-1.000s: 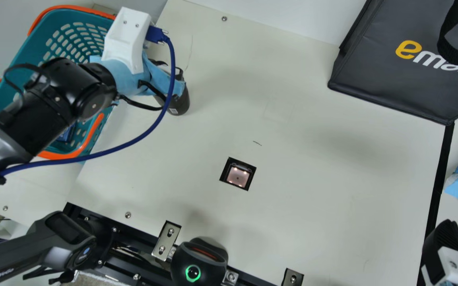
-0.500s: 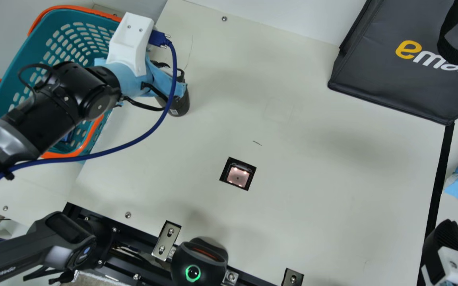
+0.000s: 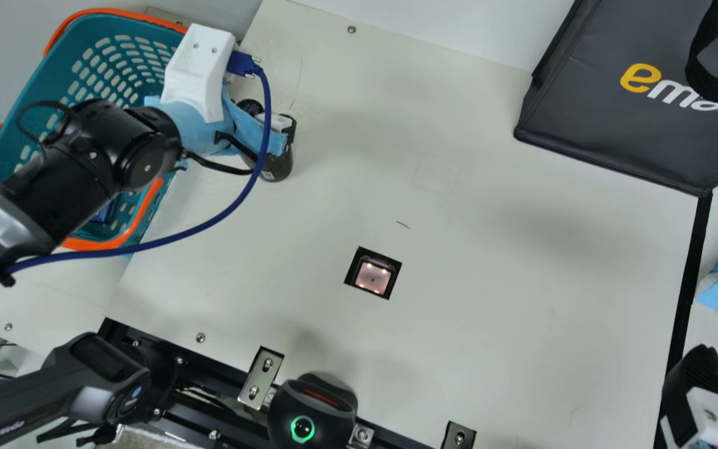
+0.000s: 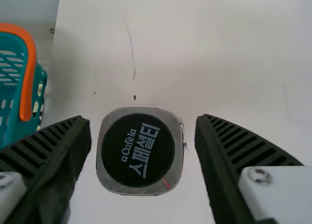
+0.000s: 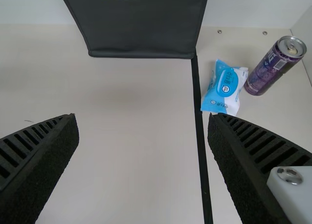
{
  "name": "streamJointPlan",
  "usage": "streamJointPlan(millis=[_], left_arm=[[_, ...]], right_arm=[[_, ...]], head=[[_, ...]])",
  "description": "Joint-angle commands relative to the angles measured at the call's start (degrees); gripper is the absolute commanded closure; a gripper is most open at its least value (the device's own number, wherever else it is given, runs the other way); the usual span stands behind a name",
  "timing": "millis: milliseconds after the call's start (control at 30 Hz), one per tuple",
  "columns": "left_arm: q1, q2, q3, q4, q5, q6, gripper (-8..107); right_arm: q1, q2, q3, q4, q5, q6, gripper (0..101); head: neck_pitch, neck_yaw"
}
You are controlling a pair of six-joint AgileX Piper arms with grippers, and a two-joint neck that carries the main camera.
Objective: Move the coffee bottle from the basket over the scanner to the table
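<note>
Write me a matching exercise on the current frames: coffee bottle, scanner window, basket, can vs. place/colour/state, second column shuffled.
Things
1. coffee bottle
2. scanner window
3. basket
4. can

Place, colour or state
A. purple, next to the blue-and-white packet
B. teal with orange trim
C. upright on the table, between the open fingers of the left gripper
D. lit, set into the tabletop

Pairs: 1-C, 2-D, 3-B, 4-A
</note>
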Motion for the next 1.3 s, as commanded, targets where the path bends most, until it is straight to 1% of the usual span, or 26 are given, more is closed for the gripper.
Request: streamJointPlan(millis=[0, 100, 133, 267, 633, 867, 1133, 1267], left_arm=[[0.0, -1.3, 0.0, -0.4, 0.2, 0.4, 20], [0.1, -3.7, -0.3, -1.5, 1.3, 1.4, 10], [0.3, -4.5, -0.4, -1.9, 1.8, 1.8, 9], [0.9, -8.1, -1.0, -2.6, 3.9, 3.0, 9], [1.4, -18.1, -1.9, -1.7, 10.2, 3.5, 9], [1.3, -22.9, -2.6, -0.8, 14.1, 3.2, 9], [0.7, -25.8, -3.0, 0.1, 17.0, 2.5, 9], [0.2, -26.4, -3.0, 0.7, 17.8, 2.2, 9]], right_arm=[[0.0, 0.0, 0.0, 0.0, 0.0, 0.0, 6], [0.0, 0.0, 0.0, 0.0, 0.0, 0.0, 6], [0.0, 0.0, 0.0, 0.0, 0.0, 0.0, 6], [0.0, 0.0, 0.0, 0.0, 0.0, 0.0, 6], [0.0, 0.0, 0.0, 0.0, 0.0, 0.0, 6], [0.0, 0.0, 0.0, 0.0, 0.0, 0.0, 6], [0.0, 0.0, 0.0, 0.0, 0.0, 0.0, 6], [0.0, 0.0, 0.0, 0.0, 0.0, 0.0, 6]], head=[[-1.7, 0.2], [-1.7, 0.2], [-1.7, 0.2], [-1.7, 0.2], [-1.7, 0.2], [-1.7, -9.1], [-1.7, -19.8], [-1.7, -19.8]])
